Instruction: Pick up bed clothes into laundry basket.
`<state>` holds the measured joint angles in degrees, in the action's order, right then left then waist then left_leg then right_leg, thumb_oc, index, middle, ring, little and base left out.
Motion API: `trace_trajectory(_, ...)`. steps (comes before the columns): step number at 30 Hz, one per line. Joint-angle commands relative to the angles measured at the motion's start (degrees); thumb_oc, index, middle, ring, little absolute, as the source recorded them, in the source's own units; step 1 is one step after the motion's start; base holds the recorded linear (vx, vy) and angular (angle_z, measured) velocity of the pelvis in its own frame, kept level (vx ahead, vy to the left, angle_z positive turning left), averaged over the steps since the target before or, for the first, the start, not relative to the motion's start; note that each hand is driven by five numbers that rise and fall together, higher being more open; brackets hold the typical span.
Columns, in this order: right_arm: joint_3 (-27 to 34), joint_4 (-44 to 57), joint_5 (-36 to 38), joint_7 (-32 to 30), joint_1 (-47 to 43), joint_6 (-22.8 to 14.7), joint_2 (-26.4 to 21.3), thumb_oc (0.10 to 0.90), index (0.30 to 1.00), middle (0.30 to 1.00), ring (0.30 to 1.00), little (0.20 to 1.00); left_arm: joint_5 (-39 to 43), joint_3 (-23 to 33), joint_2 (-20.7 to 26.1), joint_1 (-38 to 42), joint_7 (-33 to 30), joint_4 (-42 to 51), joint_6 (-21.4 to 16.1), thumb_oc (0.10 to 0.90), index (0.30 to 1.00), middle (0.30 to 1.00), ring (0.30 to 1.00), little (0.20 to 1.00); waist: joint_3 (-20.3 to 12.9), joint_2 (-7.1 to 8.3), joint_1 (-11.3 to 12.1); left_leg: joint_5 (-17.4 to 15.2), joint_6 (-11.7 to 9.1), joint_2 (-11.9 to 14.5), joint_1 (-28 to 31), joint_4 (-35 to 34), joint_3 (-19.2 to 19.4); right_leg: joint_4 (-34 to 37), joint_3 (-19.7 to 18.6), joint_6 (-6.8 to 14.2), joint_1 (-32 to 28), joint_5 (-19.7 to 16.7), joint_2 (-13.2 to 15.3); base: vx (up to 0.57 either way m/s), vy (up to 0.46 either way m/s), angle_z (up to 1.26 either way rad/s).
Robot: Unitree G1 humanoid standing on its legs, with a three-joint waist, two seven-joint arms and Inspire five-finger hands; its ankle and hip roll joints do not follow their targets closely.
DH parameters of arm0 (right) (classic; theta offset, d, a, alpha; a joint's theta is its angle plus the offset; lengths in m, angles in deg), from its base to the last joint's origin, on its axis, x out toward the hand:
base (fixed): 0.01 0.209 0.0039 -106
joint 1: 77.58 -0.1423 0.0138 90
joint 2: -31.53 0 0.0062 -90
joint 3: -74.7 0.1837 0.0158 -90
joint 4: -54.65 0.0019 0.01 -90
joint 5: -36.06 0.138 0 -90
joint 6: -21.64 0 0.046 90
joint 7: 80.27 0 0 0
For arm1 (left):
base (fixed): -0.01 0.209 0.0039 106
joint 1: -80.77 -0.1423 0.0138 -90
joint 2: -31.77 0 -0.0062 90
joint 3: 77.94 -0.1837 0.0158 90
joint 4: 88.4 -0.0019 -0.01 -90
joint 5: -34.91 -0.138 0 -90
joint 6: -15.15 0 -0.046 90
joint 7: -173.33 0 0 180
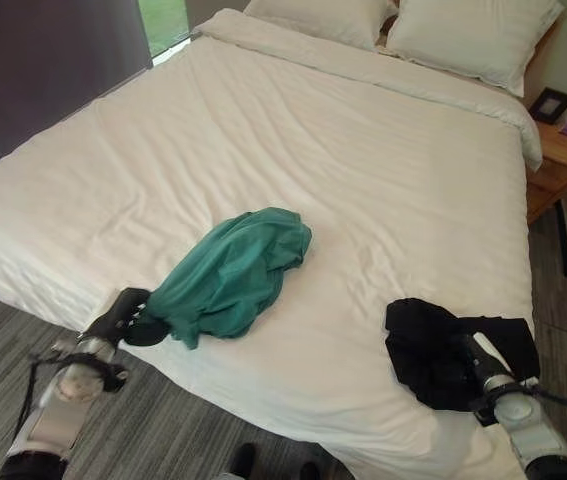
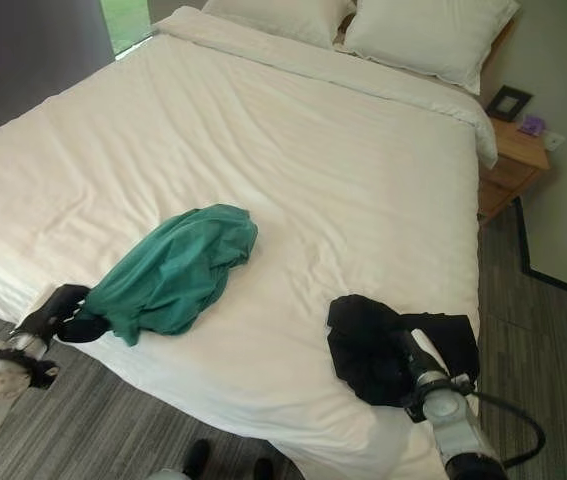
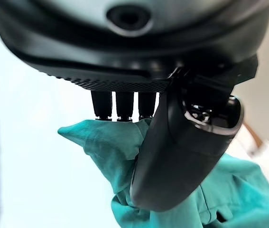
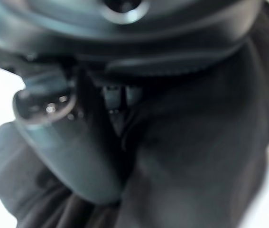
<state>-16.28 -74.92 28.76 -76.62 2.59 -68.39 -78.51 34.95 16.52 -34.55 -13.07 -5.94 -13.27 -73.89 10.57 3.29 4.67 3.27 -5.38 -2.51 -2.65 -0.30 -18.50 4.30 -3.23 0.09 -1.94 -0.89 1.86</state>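
My left hand pinches the green garment; my right hand sits buried in the black garment, gripping it. Gather more cloth beneath my fingers before lifting.

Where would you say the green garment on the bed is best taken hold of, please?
Probably at its narrow near end, coming from the foot edge of the bed. The green garment tapers toward that edge into a bunched tail, easy to pinch; the left hand is already closed on it there, thumb over the cloth.
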Motion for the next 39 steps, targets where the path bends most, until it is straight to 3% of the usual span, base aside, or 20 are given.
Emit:
trace_trajectory(1, 1.3, 4.1, 4.4, -0.5, 2.0, 0.8, -1.8, 0.4, 0.3, 0.3, 0.3, 0.3, 2.9, 10.9, -1.8, 1.8, -4.4, 6.7, -5.9, 0.4, 0.3, 0.3, 0.3, 0.3, -4.4, 0.12, 1.1, -4.2, 4.6, -4.3, 1.3, 14.2, -1.7, -0.4, -2.0, 3.6, 5.4, -8.7, 0.5, -0.1, 0.122, -0.9)
trace_trajectory(3, 5.1, 11.7, 5.8, 1.6, 5.5, 0.9, -2.0, 0.4, 0.3, 0.3, 0.3, 0.3, 2.0, 17.1, -3.8, -1.1, -6.0, 9.6, -6.1, 0.4, 0.3, 0.3, 0.3, 0.3, -6.9, -1.32, -0.7, -3.9, 4.7, -3.2, 8.6, 17.6, -4.3, -3.6, -4.7, 4.4, 8.8, -10.1, -0.1, -0.21, 0.201, -0.92)
trace_trajectory(7, 10.7, 17.6, 5.1, 1.7, 11.7, 1.0, -2.4, 0.4, 0.3, 0.3, 0.3, 0.3, 2.3, 20.4, -5.9, 0.4, -8.4, 12.0, -6.6, 0.4, 0.3, 0.3, 0.3, 0.3, -8.8, -3.51, -3.5, -5.7, 4.8, -1.1, 14.7, 17.7, -7.0, -7.1, -6.6, 5.5, 12.8, -11.0, -0.8, -0.3, 0.249, -0.22)
trace_trajectory(9, 14.8, 21.3, 5.8, 1.1, 15.1, 1.4, -1.7, 0.4, 0.3, 0.3, 0.3, 0.3, 0.5, 20.8, -6.1, 1.7, -9.1, 14.8, -6.1, 0.4, 0.3, 0.3, 0.3, 0.3, -9.1, -3.41, -5.5, -11.5, 6.9, -3.3, 16.4, 15.2, -10.3, -6.7, -10.0, 7.1, 16.2, -16.6, -0.2, -0.42, 0.185, -0.4)
trace_trajectory(11, 18.4, 25.0, 5.6, 0.7, 18.5, 1.4, -0.3, 0.4, 0.3, 0.3, 0.3, 0.3, -1.0, 20.1, -5.9, 3.9, -9.1, 16.3, -5.6, 0.4, 0.3, 0.3, 0.3, 0.3, -9.1, -2.8, -7.1, -17.6, 9.0, -5.5, 16.5, 12.8, -8.4, -1.6, -10.9, 8.4, 18.0, -21.8, 1.4, -0.57, 0.247, -0.68)
trace_trajectory(13, 20.1, 27.7, 5.2, -0.7, 19.0, 0.9, 1.3, 0.4, 0.3, 0.3, 0.3, 0.3, -1.7, 17.7, -5.8, 6.1, -9.3, 17.9, -5.6, 0.4, 0.3, 0.3, 0.3, 0.3, -7.9, -2.66, -7.8, -19.1, 10.4, -7.2, 15.6, 9.2, -5.6, 0.7, -7.4, 9.3, 21.4, -19.0, 1.9, -0.73, 0.283, -0.53)
trace_trajectory(15, 19.9, 28.9, 5.3, -1.8, 18.4, 0.4, 3.1, 0.4, 0.3, 0.3, 0.3, 0.3, -4.2, 18.2, -5.4, 4.6, -10.0, 19.3, -5.2, 0.4, 0.3, 0.3, 0.3, 0.3, -5.2, -2.41, -7.8, -17.1, 10.8, -8.8, 14.1, 8.7, -1.1, 0.7, -2.6, 9.4, 22.1, -17.9, 2.9, -0.85, 0.132, -1.1)
trace_trajectory(16, 19.3, 33.4, 6.2, -1.3, 18.9, -0.2, 4.6, 0.4, 0.3, 0.3, 0.3, 0.3, -3.5, 20.2, -5.9, 2.1, -10.2, 21.6, -5.5, 0.4, 0.3, 0.3, 0.3, 0.3, -2.7, -3.36, -7.6, -13.8, 10.5, -8.1, 12.1, 6.6, 3.9, -6.1, 1.8, 7.7, 19.3, -15.2, 3.8, -0.78, 0.051, -1.93)
trace_trajectory(19, 19.5, 37.0, 5.8, -1.1, 19.6, -0.9, 4.8, 0.4, 0.3, 0.3, 0.3, 0.3, -2.1, 20.6, -6.8, 1.4, -11.0, 23.3, -5.9, 0.4, 0.3, 0.3, 0.3, 0.3, -2.8, -3.75, -7.8, -10.4, 10.7, -6.7, 10.8, 3.4, 8.5, -16.1, -0.2, 6.8, 17.1, -11.9, 1.9, -0.7, -0.033, -1.48)
trace_trajectory(21, 19.6, 39.7, 7.4, -2.7, 18.6, -1.7, 6.0, 0.4, 0.3, 0.3, 0.3, 0.3, 0.0, 20.4, -8.6, 0.8, -11.5, 25.3, -6.0, 0.4, 0.3, 0.3, 0.3, 0.3, -3.8, -4.73, -8.0, -8.3, 11.5, -5.3, 7.7, 3.5, 13.9, -22.3, 0.3, 5.2, 13.1, -6.8, 1.6, -0.58, -0.082, -2.15)
trace_trajectory(22, 18.2, 42.0, 10.9, -3.7, 16.6, -2.8, 7.9, 0.4, 0.3, 0.3, 0.3, 0.3, 1.4, 21.0, -9.7, -1.3, -11.9, 26.0, -6.1, 0.4, 0.3, 0.3, 0.3, 0.3, -5.5, -4.84, -7.8, -6.6, 11.5, -4.0, 4.3, 3.5, 22.0, -21.9, 4.7, 4.7, 6.1, -3.4, 4.1, -0.66, -0.205, -2.05)
trace_trajectory(24, 15.4, 42.5, 11.5, -4.5, 14.4, -2.7, 8.7, 0.4, 0.3, 0.3, 0.3, 0.3, 3.2, 21.3, -11.1, -3.0, -12.6, 25.9, -5.9, 0.4, 0.3, 0.3, 0.3, 0.3, -7.3, -4.55, -5.9, -5.1, 11.2, -2.1, 1.2, 3.0, 29.7, -21.8, 9.2, 5.3, 0.9, -2.4, 7.7, -0.43, -0.202, -2.4)
trace_trajectory(25, 15.3, 42.4, 11.5, -4.5, 14.2, -2.7, 8.7, 0.4, 0.3, 0.3, 0.3, 0.3, 3.2, 21.4, -11.1, -3.1, -12.6, 25.9, -5.9, 0.4, 0.3, 0.3, 0.3, 0.3, -7.5, -4.6, -5.6, -4.8, 11.2, -1.9, 1.0, 2.9, 30.2, -21.4, 8.8, 5.2, 1.2, -2.9, 7.5, -0.28, -0.222, -3.21)
trace_trajectory(26, 14.1, 43.3, 11.1, -4.8, 13.3, -2.3, 8.6, 0.4, 0.3, 0.3, 0.3, 0.3, 3.2, 21.1, -11.7, -3.9, -12.8, 26.0, -5.6, 0.4, 0.3, 0.3, 0.3, 0.3, -8.0, -4.01, -5.5, -3.8, 11.0, -0.6, -0.2, 2.3, 34.0, -21.6, 10.6, 5.8, -0.3, -3.3, 8.8, -0.44, -0.461, -3.32)
trace_trajectory(27, 12.6, 45.2, 11.0, -4.2, 12.0, -1.6, 8.0, 0.4, 0.3, 0.3, 0.3, 0.3, 1.4, 20.5, -11.6, -5.0, -12.2, 26.1, -4.7, 0.4, 0.3, 0.3, 0.3, 0.3, -8.7, -2.75, -4.4, -1.6, 9.5, 2.3, -2.3, 0.3, 40.4, -15.5, 13.3, 7.2, -2.2, -3.0, 9.5, -0.42, -0.465, -1.72)
trace_trajectory(30, 12.7, 45.6, 12.8, -4.6, 12.5, -2.3, 8.2, 0.4, 0.3, 0.3, 0.3, 0.3, 1.5, 20.1, -11.4, -4.2, -11.6, 26.2, -5.2, 0.4, 0.3, 0.3, 0.3, 0.3, -8.2, -1.49, -4.9, -0.3, 7.6, 5.1, -3.6, 0.8, 44.0, -8.5, 10.7, 6.6, -2.8, -0.1, 7.0, -0.33, -0.394, -2.16)
trace_trajectory(32, 14.7, 47.9, 13.5, -4.6, 13.8, -3.0, 7.9, 0.4, 0.3, 0.3, 0.3, 0.3, 1.1, 18.3, -10.9, -2.2, -11.1, 25.1, -5.7, 0.4, 0.3, 0.3, 0.3, 0.3, -6.5, -0.52, -6.1, 0.4, 5.7, 8.3, -7.2, 7.1, 43.0, -4.7, 7.4, 4.6, -2.8, 0.9, 4.6, -0.21, -0.425, -1.12)
trace_trajectory(33, 13.8, 46.6, 14.0, -4.8, 12.3, -3.3, 6.9, 0.4, 0.3, 0.3, 0.3, 0.3, 1.7, 17.3, -11.6, -1.6, -11.5, 24.7, -6.2, 0.4, 0.3, 0.3, 0.3, 0.3, -5.8, -0.11, -4.9, 0.9, 4.9, 6.7, -7.8, 9.0, 34.9, -4.4, 5.1, 4.0, -2.4, 1.0, 3.9, -0.15, -0.286, -0.71)
trace_trajectory(35, 9.9, 43.5, 17.6, -5.6, 5.8, -4.3, 5.5, 0.4, 0.3, 0.3, 0.3, 0.3, 5.0, 15.1, -14.6, -0.3, -12.1, 22.4, -5.9, 0.4, 0.3, 0.3, 0.3, 0.3, -3.9, 1.38, -0.9, -1.7, 4.6, -2.3, -6.1, 13.7, 10.9, -3.6, -5.5, 3.3, 0.4, -3.6, 0.0, -0.2, -0.4, -1.96)
trace_trajectory(39, 10.3, 43.4, 18.1, -4.5, 6.2, -4.3, 6.1, 0.4, 0.3, 0.3, 0.3, 0.3, 2.0, 16.5, -14.9, -2.7, -11.5, 22.5, -5.2, 0.4, 0.3, 0.3, 0.3, 0.3, -5.3, 1.83, -1.3, -5.3, 6.6, -4.5, -2.5, 12.2, 7.4, -1.9, -11.7, 3.4, 1.4, -5.8, -2.4, -0.04, -0.123, -2.06)
